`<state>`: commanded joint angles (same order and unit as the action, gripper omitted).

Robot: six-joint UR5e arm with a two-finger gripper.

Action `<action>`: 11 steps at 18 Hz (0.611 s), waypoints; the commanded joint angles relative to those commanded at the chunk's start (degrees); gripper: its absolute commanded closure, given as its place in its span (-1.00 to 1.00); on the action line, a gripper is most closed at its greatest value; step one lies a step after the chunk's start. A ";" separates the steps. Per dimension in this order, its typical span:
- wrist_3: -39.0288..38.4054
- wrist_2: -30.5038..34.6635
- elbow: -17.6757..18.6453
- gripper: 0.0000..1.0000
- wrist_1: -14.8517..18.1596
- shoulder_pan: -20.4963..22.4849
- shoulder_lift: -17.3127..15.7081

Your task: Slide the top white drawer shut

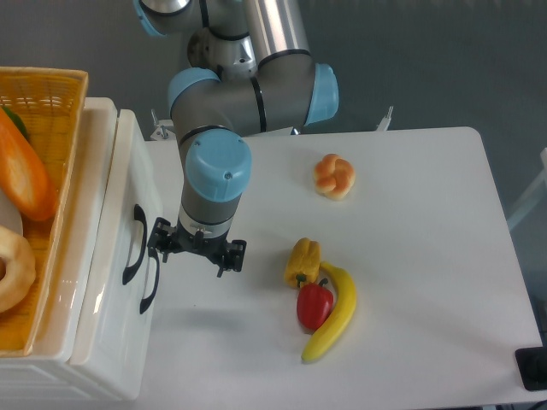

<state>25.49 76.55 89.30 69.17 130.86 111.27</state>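
The top white drawer (118,213) is at the left edge of the table, its tall front panel facing right with a black curved handle (131,243). It stands only slightly out from the white cabinet. My gripper (197,250) points straight down just right of that handle, its left side close to or touching the drawer front. The blue wrist joint above leaves the fingers in view, and they are wide open.
A second white drawer front with a like black handle (150,284) sits just below. A woven yellow basket (51,94) holding bread rests on the cabinet. A bun (334,176), yellow pepper (302,261), red pepper (314,305) and banana (335,316) lie on the table (427,256).
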 joint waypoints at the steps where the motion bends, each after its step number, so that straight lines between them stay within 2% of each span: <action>1: 0.00 0.17 0.00 -1.00 0.00 0.53 0.09; 7: 4.30 0.18 -1.23 -1.00 -0.09 6.85 -0.52; 11: 13.06 0.35 -2.02 -1.00 0.00 10.02 -2.28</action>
<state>38.55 76.90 87.28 69.17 140.88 108.99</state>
